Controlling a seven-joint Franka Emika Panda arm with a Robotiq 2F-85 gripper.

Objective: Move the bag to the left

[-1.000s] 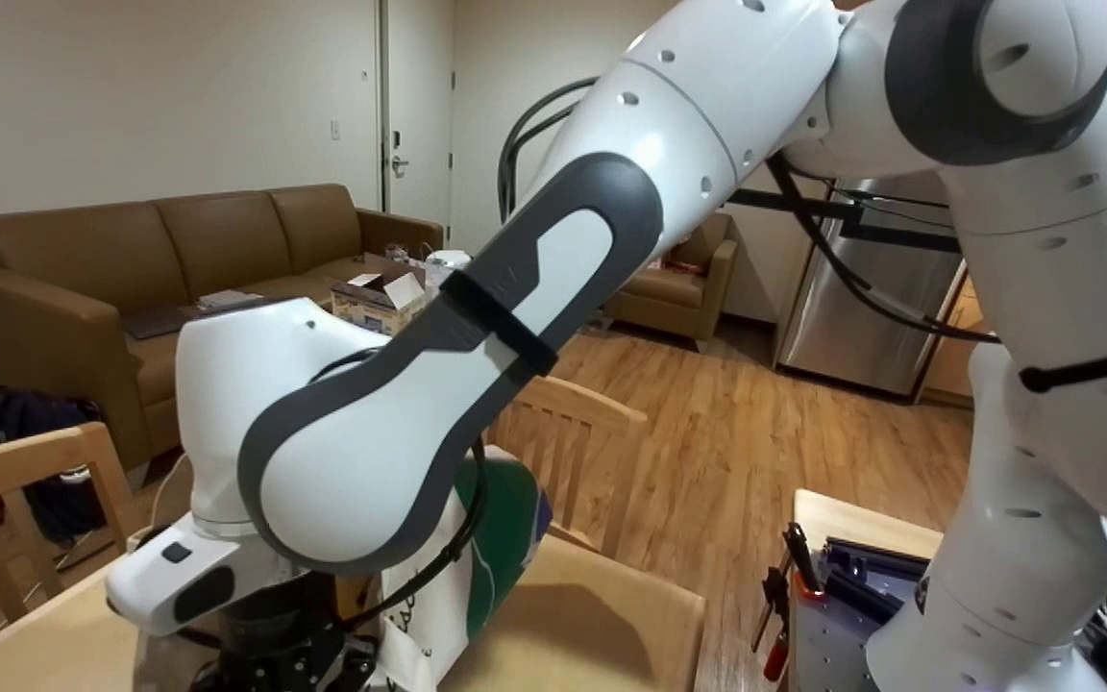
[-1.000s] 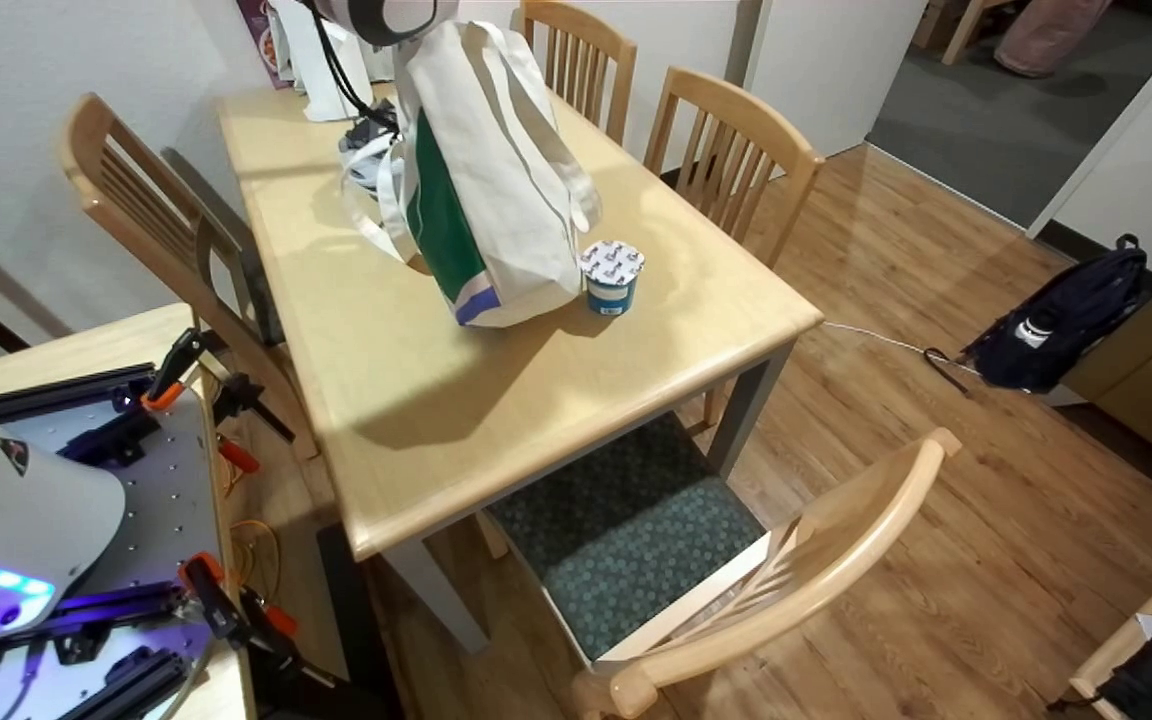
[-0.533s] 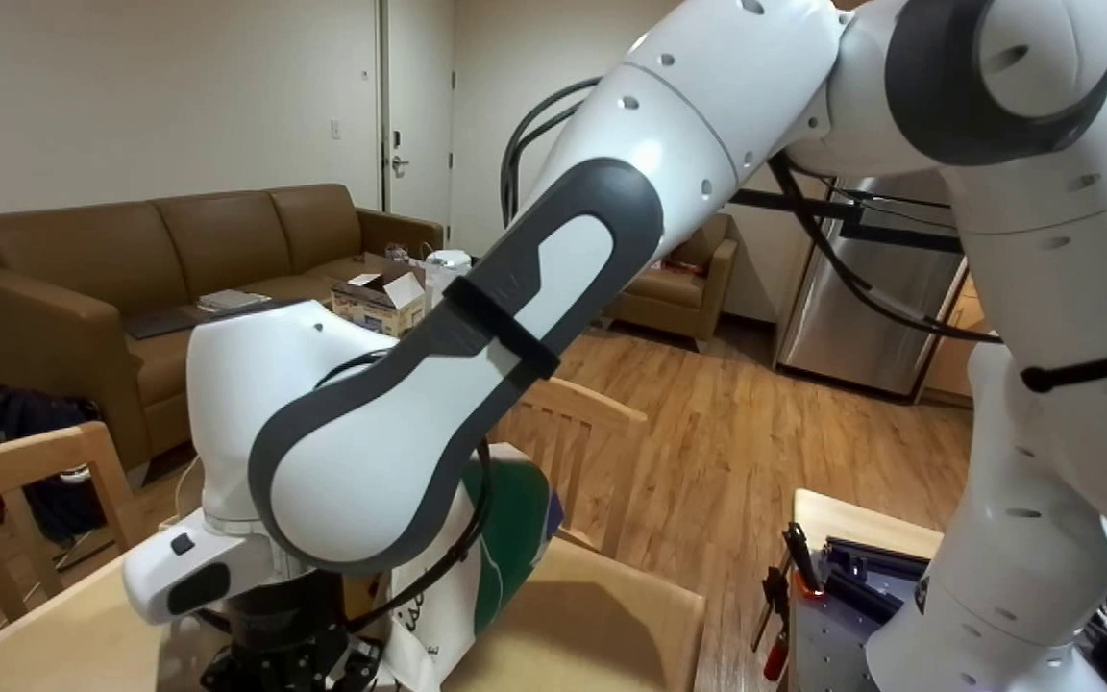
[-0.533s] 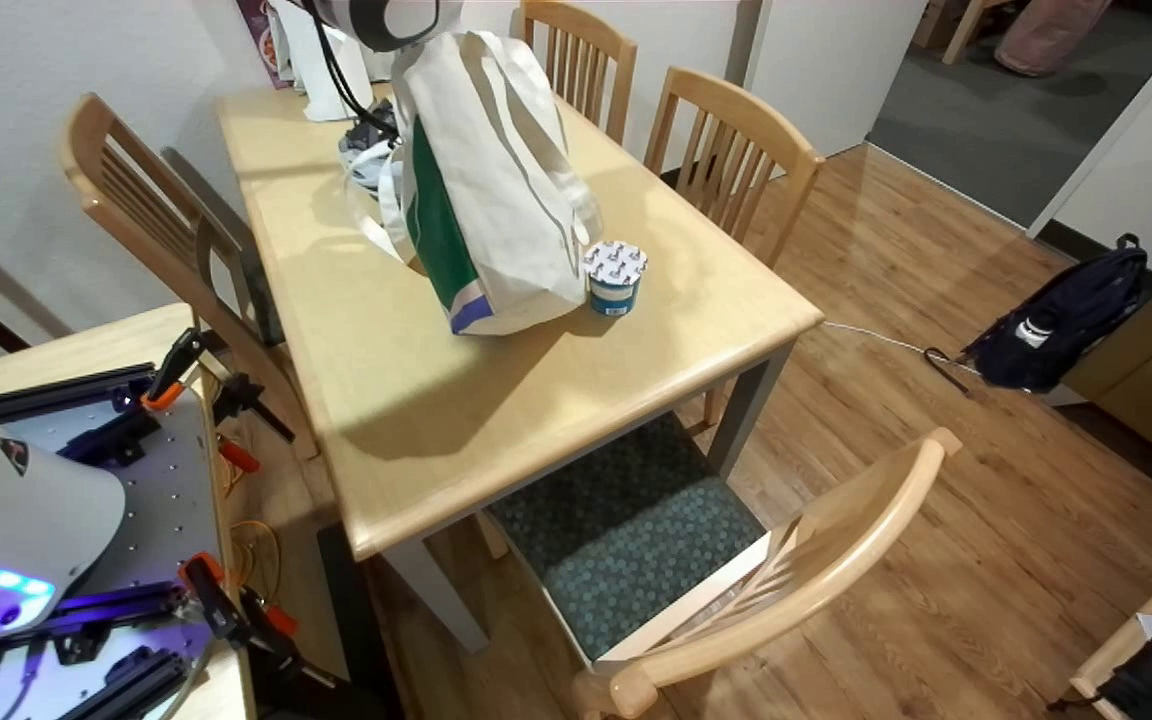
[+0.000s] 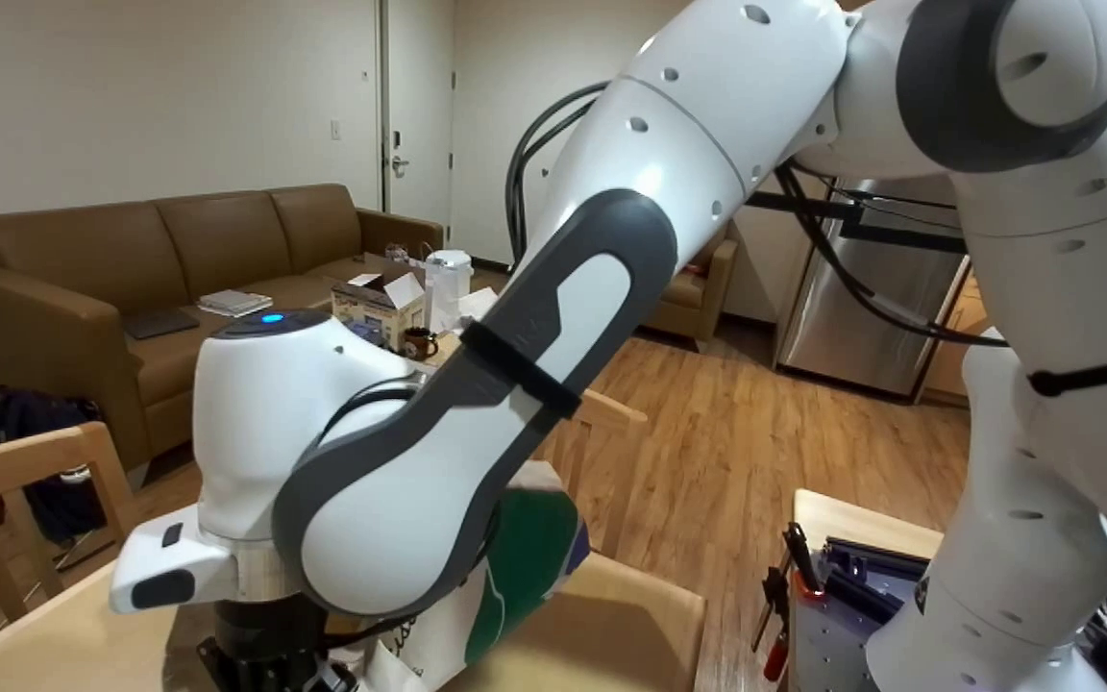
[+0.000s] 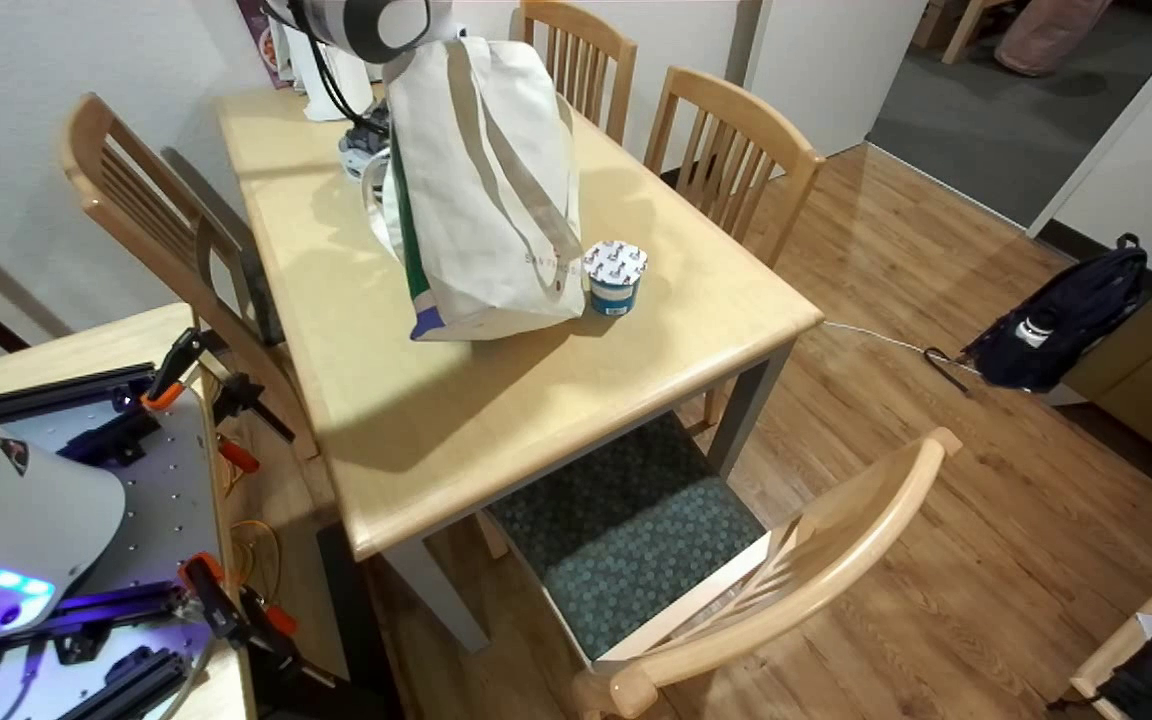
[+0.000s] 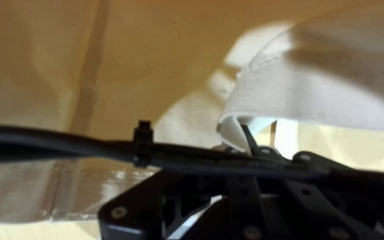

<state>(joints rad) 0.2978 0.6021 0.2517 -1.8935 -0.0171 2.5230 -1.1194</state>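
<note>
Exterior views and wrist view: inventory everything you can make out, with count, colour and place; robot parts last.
bag: 1, cream-white with green and blue, over table
cup: 1, blue with patterned white lid, beside bag
table: 1, light wood, under bag
chairs: at least 4, light wood, around table
sofa: 1, brown, against wall
box: 1, tan, open, near sofa
mug: 1, dark brown, beside box
container: 1, white, beside box
fridge: 1, silver, background
armchair: 1, brown, near fridge
door: 1, pale, beyond sofa
backpack: 1, dark blue, beside sofa
clamps: at least 2, black and orange, on robot's stand
arm: 1, white and grey, over table
gripper: 1, black, at bag
</note>
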